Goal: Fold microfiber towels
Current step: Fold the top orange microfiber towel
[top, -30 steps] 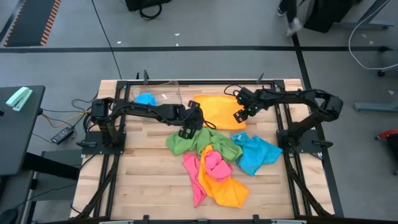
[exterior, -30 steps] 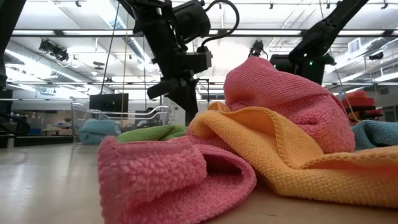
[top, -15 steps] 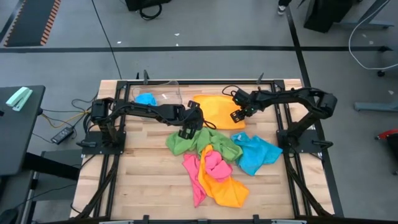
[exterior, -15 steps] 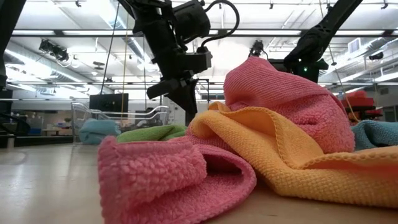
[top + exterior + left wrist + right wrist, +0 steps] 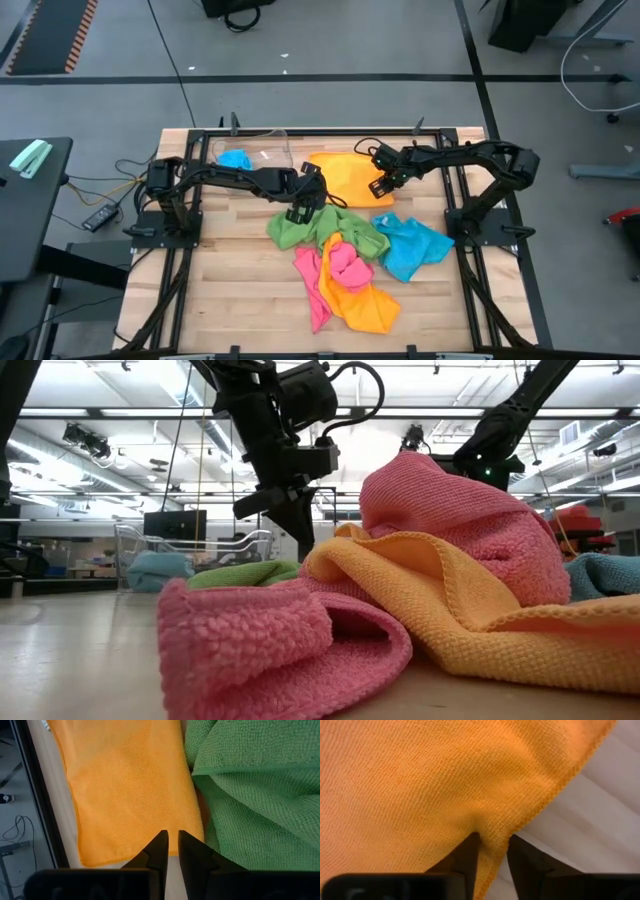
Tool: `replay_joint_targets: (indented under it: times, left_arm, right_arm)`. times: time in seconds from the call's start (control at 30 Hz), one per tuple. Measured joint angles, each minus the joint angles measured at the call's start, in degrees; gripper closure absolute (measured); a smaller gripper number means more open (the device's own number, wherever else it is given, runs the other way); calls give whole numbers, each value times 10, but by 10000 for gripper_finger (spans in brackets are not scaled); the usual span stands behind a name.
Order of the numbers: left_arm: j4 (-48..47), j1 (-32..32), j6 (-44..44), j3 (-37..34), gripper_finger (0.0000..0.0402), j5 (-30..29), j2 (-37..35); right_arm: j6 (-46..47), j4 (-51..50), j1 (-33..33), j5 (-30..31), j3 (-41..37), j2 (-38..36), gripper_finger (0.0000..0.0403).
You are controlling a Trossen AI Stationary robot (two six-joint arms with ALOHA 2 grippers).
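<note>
An orange-yellow towel (image 5: pixel 345 175) lies spread flat at the table's far middle. My left gripper (image 5: pixel 300 210) is at its near left corner, fingers almost together (image 5: pixel 170 836). My right gripper (image 5: pixel 380 186) is closing on the towel's right edge, close to the near right corner. In front of it lies a loose pile of towels: green (image 5: pixel 315 230), pink (image 5: pixel 340 265), a second orange one (image 5: pixel 365 300) and blue (image 5: pixel 410 248). In the low view the pink towel (image 5: pixel 450 520) hides my right gripper. My left gripper hangs empty above the table just past the orange-yellow towel's near edge (image 5: pixel 172 847), by the left corner, slanting down from the table's left. Only a narrow gap shows between the fingers. The towel lies flat on the table beyond them. My right gripper is closing on the towel's hemmed right edge (image 5: pixel 495 832) with its two fingers, coming steeply from above. A small pucker of cloth rises between the fingertips. The rest of the towel lies flat on the table.
A clear plastic bin (image 5: pixel 250 150) with a blue cloth (image 5: pixel 235 158) stands at the far left. The green towel (image 5: pixel 250 795) lies right beside my left gripper. Bare wood shows along the near left of the table (image 5: pixel 240 290).
My right gripper has sunk a little and shifted slightly toward the table's left, onto the orange-yellow towel's right edge. The towels have stayed where they were.
</note>
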Motion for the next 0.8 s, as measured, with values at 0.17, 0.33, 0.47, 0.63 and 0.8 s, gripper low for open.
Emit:
replay_joint_targets:
  times: [0.17,0.33,0.47,0.63,0.8]
  left_arm:
    - [-26,0,-16,0,356,0,0]
    - [-41,0,-17,0,362,0,0]
    - [-41,0,-17,0,361,0,0]
    - [-41,0,-16,0,366,0,0]
    - [-38,0,-16,0,372,0,0]
  right_arm:
    - [-21,8,0,-2,-1,2,368]
    - [-47,4,0,-2,-5,-25,396]
    - [-67,-28,-12,36,-4,-42,398]
    - [-78,-87,-43,88,20,-47,400]
    - [-86,-150,-64,129,69,-47,400]
